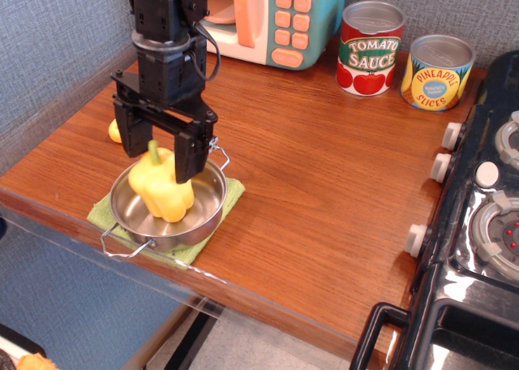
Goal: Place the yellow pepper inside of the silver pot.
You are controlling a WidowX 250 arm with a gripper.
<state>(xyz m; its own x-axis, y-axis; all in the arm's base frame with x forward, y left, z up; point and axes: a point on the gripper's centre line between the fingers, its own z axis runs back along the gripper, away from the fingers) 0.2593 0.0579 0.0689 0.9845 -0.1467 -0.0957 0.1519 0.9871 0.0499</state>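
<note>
The yellow pepper [160, 193] lies tilted inside the silver pot [209, 209], its stem pointing up between the gripper's fingers. The pot sits on a green cloth [229, 198] near the front left of the wooden counter. My gripper [160, 161] hangs straight above the pot, its black fingers [185, 157] spread on either side of the pepper's top. The jaws look open, and the pepper rests on the pot's bottom.
A yellow-handled toy knife [115, 131] is partly hidden behind the gripper. A toy microwave [276, 17] stands at the back, with a tomato sauce can [370, 49] and a pineapple can [438, 72] to its right. A toy stove [478, 224] fills the right side.
</note>
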